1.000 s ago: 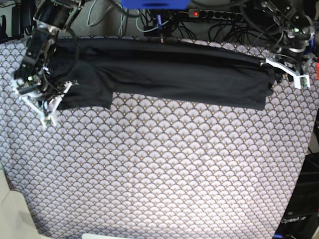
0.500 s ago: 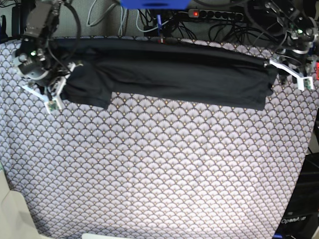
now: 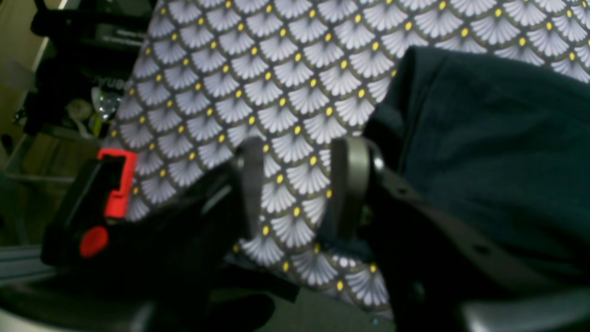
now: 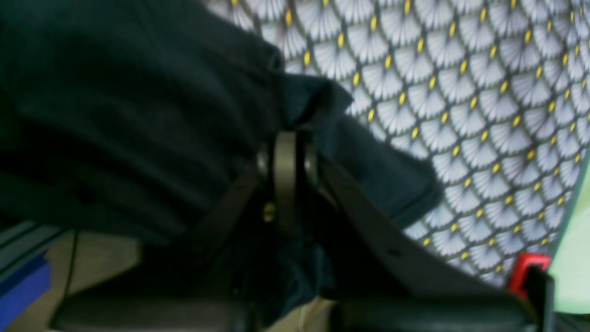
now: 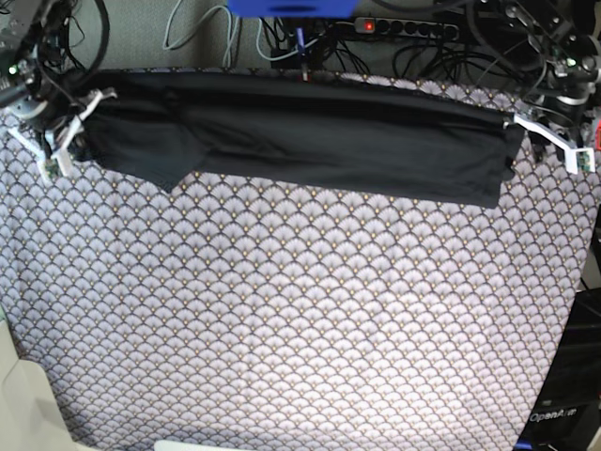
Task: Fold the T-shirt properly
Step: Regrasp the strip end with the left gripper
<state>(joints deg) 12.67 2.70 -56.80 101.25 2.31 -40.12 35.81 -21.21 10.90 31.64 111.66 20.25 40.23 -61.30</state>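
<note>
Base view, left to right: right claw (image 5: 58,141) sits at the far-left edge of the worktop (image 5: 300,329), up at the back corner, pinched shut on the sleeve end of the T-shirt (image 5: 310,141). The shirt is a long dark band stretched across the back of the worktop, lying on the scallop-print tablecloth (image 5: 282,310). Its left end tapers to a small flap hanging toward the front; its right end is a squared-off edge near the right side. Left claw (image 5: 554,141) is at the far right, just beside that squared edge. A power strip (image 5: 404,28) with a red light and a tangle of cables run behind the worktop; a blue block (image 5: 291,7) sits at top centre.

Right wrist view: right claw (image 4: 286,152) has its jaws pressed together with dark shirt cloth (image 4: 138,101) bunched around and above them (a fold of fabric pokes out past the tips). Tablecloth fills the right half.

Left wrist view: left claw (image 3: 299,184) has its jaws apart, only tablecloth (image 3: 276,92) showing between them, nothing clamped. The shirt (image 3: 498,147) lies to the right, its edge touching or overlapping the right-hand finger (image 3: 350,180) (blur, cannot tell which). A red clip (image 3: 117,182) shows at the left.
</note>
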